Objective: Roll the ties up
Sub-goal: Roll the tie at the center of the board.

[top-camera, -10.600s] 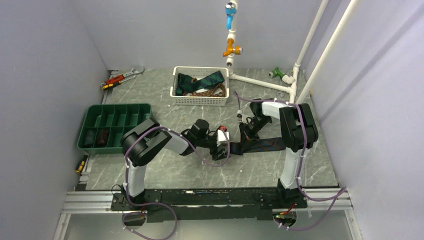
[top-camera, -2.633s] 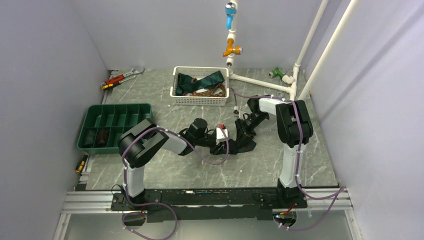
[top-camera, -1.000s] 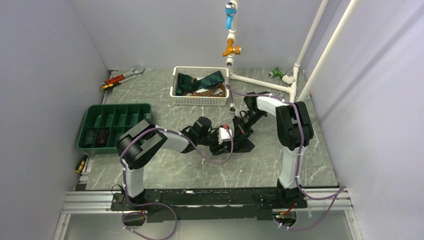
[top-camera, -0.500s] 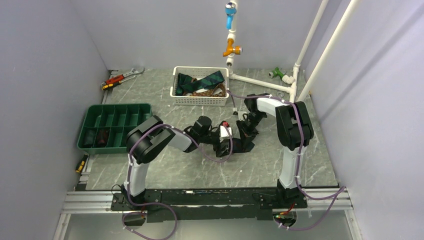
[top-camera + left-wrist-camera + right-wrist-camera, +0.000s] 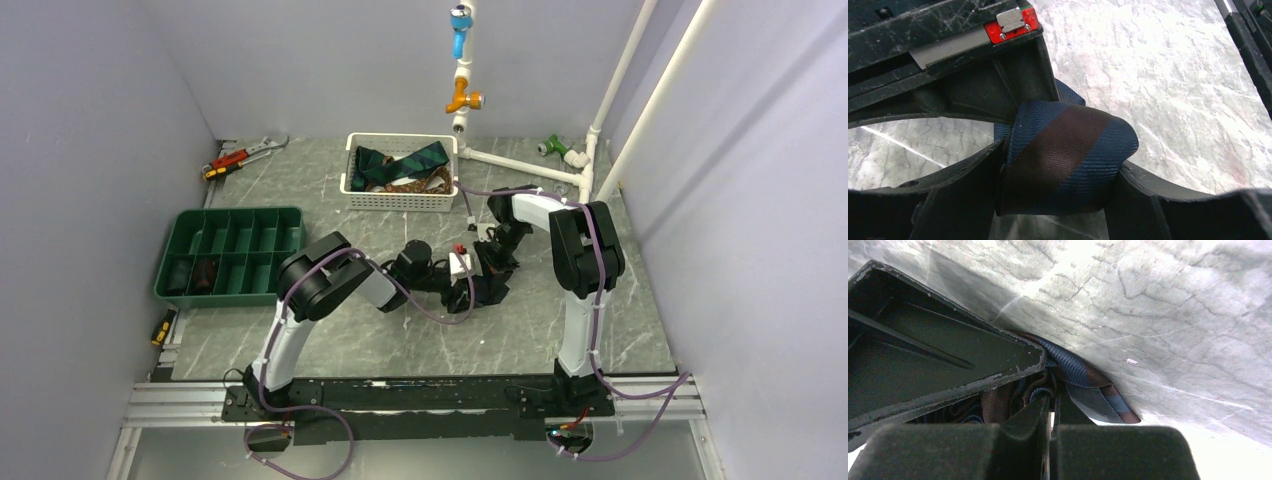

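Care: your left pincer [image 5: 1063, 172] grips the rolled tie [image 5: 1068, 135], right pincer [image 5: 1051, 400] at its twelve o'clock pinches the core; squeeze evenly.

Probably a robotics lab cell: plain grey walls [image 5: 90, 120], PVC pipes [image 5: 520, 165], tabletop [image 5: 400, 340] on aluminium rail [image 5: 400, 395].

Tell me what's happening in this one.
Both arms meet mid-table on one navy tie, already wound into a roll. The left end effector clasps the roll between its fingers; the right end effector is shut on its fabric. More ties wait in the white basket; the green tray holds two dark bundles.
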